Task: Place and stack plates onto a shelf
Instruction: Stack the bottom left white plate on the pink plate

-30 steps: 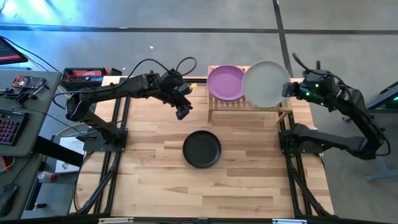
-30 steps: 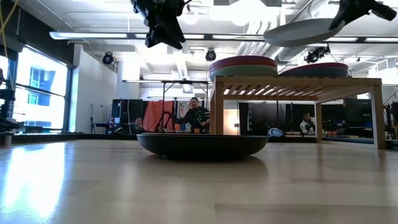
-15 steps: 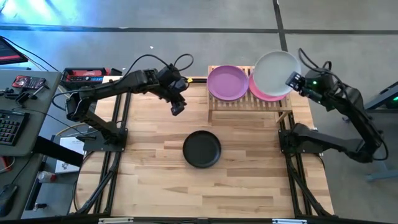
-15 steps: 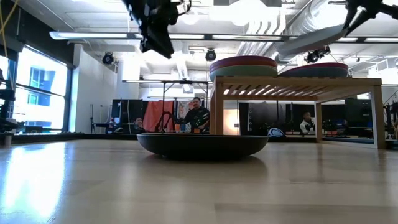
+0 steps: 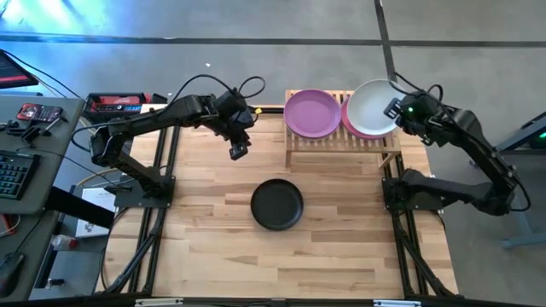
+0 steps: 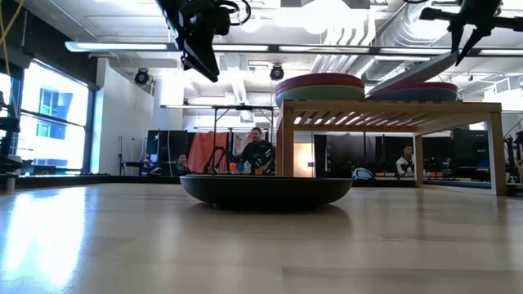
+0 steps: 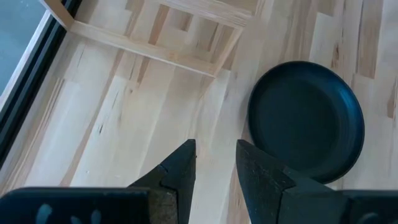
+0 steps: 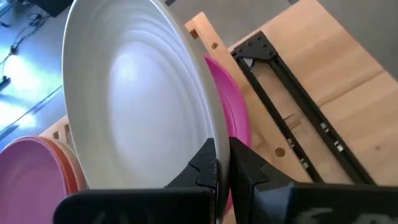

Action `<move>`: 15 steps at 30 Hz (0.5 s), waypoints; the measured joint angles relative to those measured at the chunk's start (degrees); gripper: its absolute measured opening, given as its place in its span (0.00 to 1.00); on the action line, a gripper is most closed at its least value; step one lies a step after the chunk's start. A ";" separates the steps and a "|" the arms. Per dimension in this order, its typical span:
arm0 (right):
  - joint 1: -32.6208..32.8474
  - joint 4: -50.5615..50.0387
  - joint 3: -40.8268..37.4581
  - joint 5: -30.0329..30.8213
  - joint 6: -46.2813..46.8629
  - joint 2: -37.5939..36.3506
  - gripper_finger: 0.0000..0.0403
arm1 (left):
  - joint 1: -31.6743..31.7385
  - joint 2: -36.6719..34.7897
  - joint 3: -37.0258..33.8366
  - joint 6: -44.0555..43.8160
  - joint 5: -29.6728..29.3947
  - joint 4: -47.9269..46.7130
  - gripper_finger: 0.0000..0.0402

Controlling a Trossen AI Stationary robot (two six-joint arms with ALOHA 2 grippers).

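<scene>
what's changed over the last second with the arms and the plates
The right gripper, still shut on the off-white plate, lowered it over the magenta plate and tilted it down. The left gripper, open and empty, drew back toward its own side. The black plate and purple stack stayed put.

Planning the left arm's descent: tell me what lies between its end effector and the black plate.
Only bare tabletop between left end effector and black plate, per the left wrist view.
</scene>
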 joint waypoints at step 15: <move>0.00 0.13 0.00 -1.36 4.37 7.74 0.01 | 0.00 0.00 0.00 1.51 -0.02 -0.04 0.25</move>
